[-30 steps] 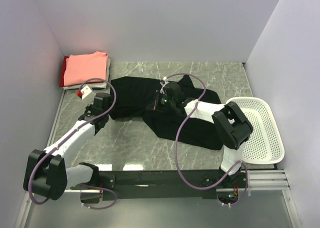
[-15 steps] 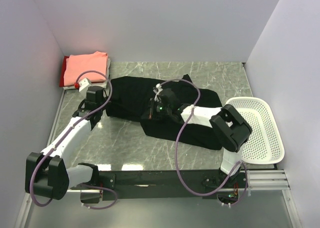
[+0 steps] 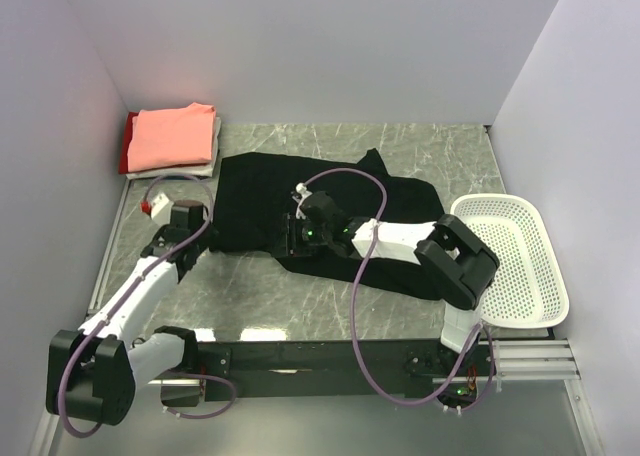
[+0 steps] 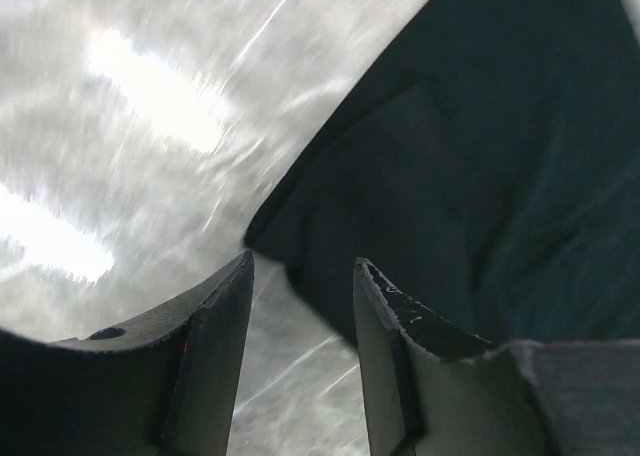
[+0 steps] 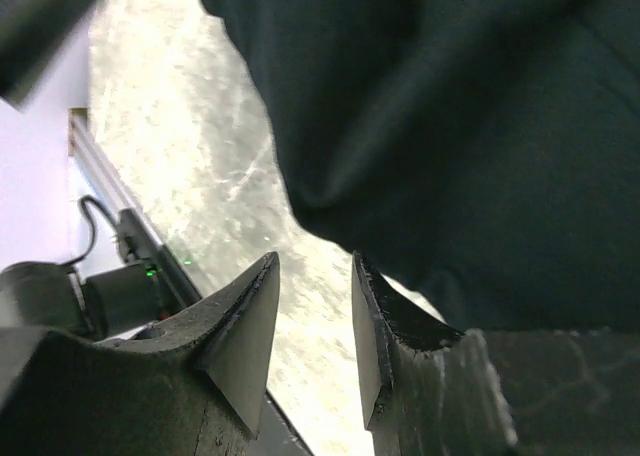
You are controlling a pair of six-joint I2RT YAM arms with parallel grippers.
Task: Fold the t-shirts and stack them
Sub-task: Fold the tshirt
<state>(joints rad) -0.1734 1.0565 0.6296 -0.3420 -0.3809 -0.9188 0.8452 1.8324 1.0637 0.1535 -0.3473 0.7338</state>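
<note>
Two tools stand parted and empty: the left tool (image 4: 300,266) at the left edge of the black t-shirt (image 3: 260,191), the right tool (image 5: 315,266) at its near hem. That shirt lies spread on the worktop (image 3: 270,286). Beyond its left end, a salmon-pink t-shirt (image 3: 172,136) tops a folded pile; a white basket (image 3: 520,266) sits at its right.

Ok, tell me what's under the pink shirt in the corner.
A white layer and a red edge peek out beneath the pink shirt; how much more lies there is covered.
</note>
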